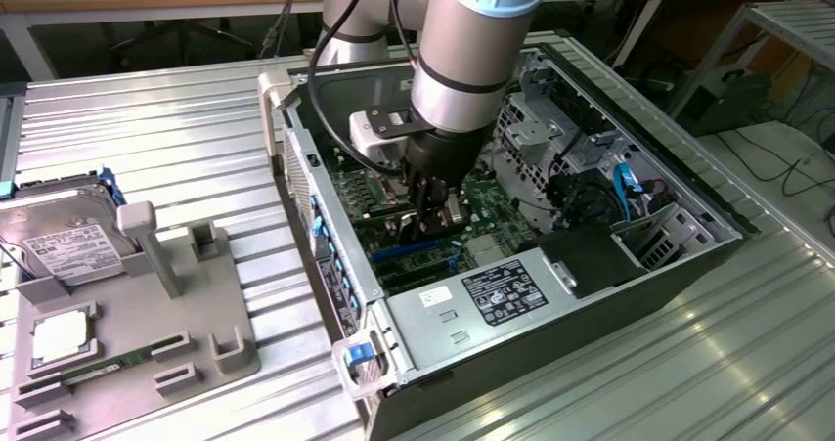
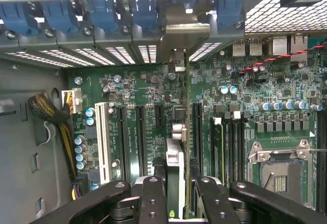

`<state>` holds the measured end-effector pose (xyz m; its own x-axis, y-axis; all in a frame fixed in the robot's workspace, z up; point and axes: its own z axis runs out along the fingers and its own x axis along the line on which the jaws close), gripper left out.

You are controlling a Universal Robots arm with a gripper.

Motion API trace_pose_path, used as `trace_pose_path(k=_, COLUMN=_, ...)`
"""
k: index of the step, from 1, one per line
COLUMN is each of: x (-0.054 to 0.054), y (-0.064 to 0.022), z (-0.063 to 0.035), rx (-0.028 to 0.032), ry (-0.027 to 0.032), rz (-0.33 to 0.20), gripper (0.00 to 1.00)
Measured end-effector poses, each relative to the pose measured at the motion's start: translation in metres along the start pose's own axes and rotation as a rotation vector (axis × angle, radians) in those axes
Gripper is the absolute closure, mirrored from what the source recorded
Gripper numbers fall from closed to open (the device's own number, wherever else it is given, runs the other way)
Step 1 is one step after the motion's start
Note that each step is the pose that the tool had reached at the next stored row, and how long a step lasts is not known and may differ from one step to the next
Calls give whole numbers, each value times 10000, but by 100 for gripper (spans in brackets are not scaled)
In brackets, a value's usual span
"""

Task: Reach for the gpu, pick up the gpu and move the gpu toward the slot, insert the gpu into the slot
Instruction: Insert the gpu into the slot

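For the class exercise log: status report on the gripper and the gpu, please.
Gripper shut on the gpu, inside the open PC case. Gpu edge-on, standing over the green motherboard, bracket at the rear openings. Seating in the slot: cannot tell. No obstruction seen.

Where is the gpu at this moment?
The gpu stands on edge between the gripper's fingers, inside the open computer case, over the green motherboard beside its expansion slots.

Exterior view looks down from afar; wrist view hovers close (both share motherboard).
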<state>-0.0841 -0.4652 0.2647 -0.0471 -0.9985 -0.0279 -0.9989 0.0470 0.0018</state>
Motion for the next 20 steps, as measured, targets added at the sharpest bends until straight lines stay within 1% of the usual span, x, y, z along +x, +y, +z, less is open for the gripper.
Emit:
trace_pose_path(k=7, x=-11, y=2, z=50, rx=-12, ry=0, rz=1, gripper=73)
trace_pose_path(k=12, x=-11, y=2, z=75, rx=-41, ry=1, rz=3, gripper=73)
trace_pose_path(k=17, x=-11, y=2, z=77, rx=-46, ry=-3, rz=-3, gripper=73)
trace_pose_path(k=20, x=-11, y=2, z=78, rx=-51, ry=-4, rz=-135, gripper=73)
